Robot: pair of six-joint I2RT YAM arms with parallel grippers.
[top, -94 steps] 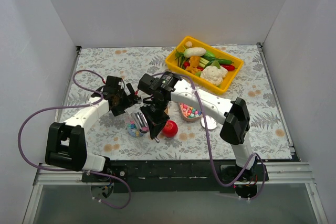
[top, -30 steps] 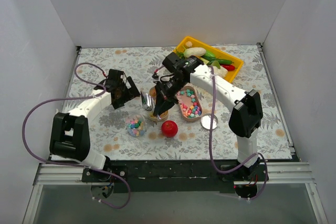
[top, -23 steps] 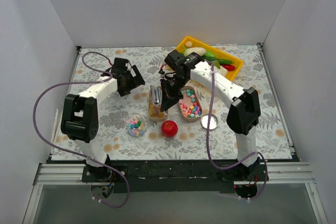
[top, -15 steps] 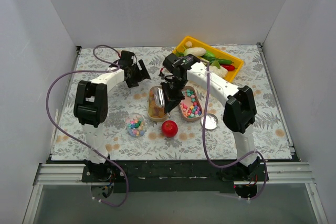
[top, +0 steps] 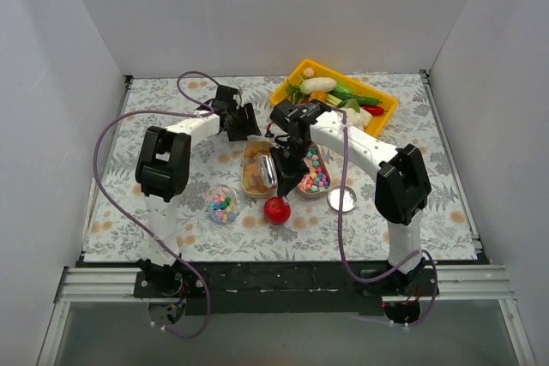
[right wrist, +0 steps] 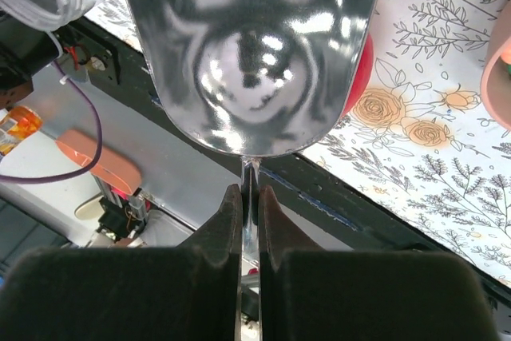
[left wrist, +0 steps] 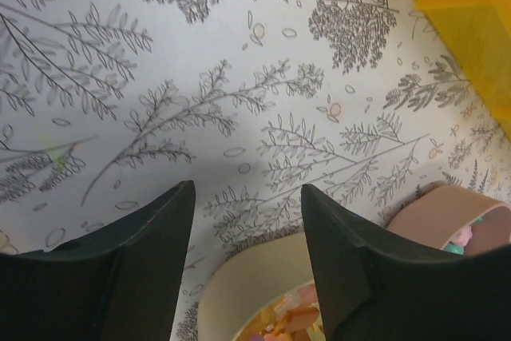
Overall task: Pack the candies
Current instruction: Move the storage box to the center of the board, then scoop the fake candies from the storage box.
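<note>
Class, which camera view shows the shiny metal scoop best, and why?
The right wrist view: the metal scoop fills the frame, its thin handle pinched in the right gripper. The top view shows it small, over the tan oval dish. The left wrist view misses it.

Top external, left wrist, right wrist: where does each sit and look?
Top external: above, behind; looks down at table; left arm, right arm show.
Left wrist: faces down at tan tin; left pincer open.
Right wrist: faces near table edge; right pincer shut on scoop.
Shared: top and right wrist show scoop, red ball.
</note>
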